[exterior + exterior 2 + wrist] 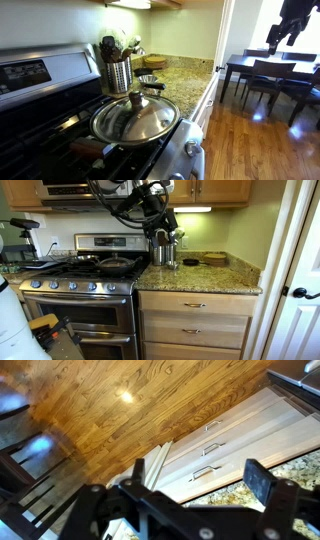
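My gripper (pixel 198 478) is open with nothing between its fingers; through the gap I see white drawer fronts (pixel 215 445) and the edge of a granite counter (pixel 225 495). In an exterior view the gripper (pixel 165 227) hangs in the air over the floor, well in front of a steel utensil canister (pixel 160 253) at the back of the counter, touching nothing. It also shows dark at the top right as the gripper (pixel 296 20). A pan with a shiny steel lid (pixel 135 118) sits on the stove, seen as the pan (pixel 113 265) too.
The gas stove (pixel 80 275) stands beside the granite counter (pixel 215 277), which carries a small bowl (pixel 149 80) and a wooden dish (pixel 214 257). Utensils fill the canister (pixel 118 72). A dark dining table (pixel 262 62) with chairs stands on the wood floor (pixel 110 400).
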`<state>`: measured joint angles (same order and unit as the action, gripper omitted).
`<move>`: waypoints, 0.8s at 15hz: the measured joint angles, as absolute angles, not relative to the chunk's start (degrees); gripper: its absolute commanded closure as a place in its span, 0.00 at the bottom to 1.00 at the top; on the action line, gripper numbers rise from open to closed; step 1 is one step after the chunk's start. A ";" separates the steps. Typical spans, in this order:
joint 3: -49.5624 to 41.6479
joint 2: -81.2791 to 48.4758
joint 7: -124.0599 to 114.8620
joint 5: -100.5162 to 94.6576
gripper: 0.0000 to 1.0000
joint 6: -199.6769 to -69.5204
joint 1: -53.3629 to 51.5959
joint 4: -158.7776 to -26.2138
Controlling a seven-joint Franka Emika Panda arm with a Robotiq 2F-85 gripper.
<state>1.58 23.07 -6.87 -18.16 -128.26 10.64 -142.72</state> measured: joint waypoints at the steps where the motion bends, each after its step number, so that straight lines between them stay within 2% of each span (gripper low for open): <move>1: 1.58 23.07 -6.87 -18.16 0.00 -128.26 10.64 -142.72; 12: 1.13 22.57 -6.84 -18.16 0.00 -128.24 10.52 -142.25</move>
<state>1.13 22.57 -6.84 -18.16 -128.24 10.52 -142.25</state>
